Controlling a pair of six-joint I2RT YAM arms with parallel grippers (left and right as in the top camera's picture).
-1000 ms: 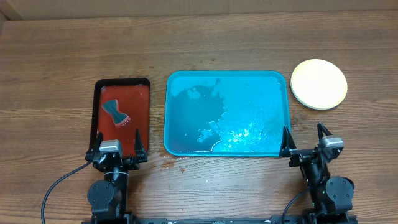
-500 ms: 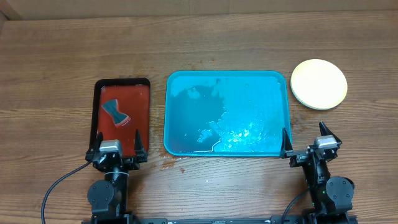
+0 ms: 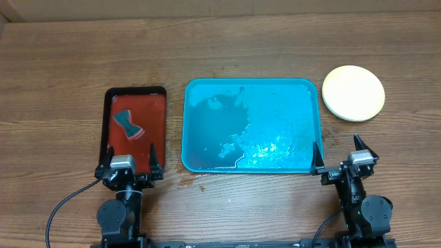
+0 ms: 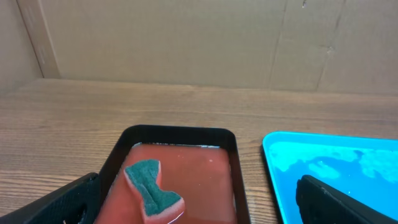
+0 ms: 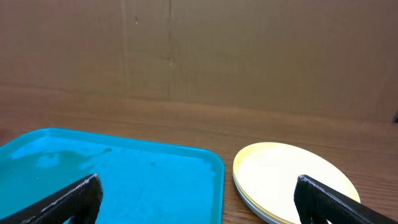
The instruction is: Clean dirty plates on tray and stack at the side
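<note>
The plates [image 3: 353, 93] sit stacked on the table [image 3: 69, 55] just right of the wet tray [image 3: 207, 138], so the job looks done: best park the left claw [image 3: 131, 149] and right claw [image 3: 337, 143] spread, empty, clear of the stack

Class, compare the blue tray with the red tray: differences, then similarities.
The blue tray is larger than the red tray. The blue tray's long side runs left-right, the red tray's front-back. The red tray holds a sponge; the blue tray holds only liquid. Both are rimmed, round-cornered rectangles.
</note>
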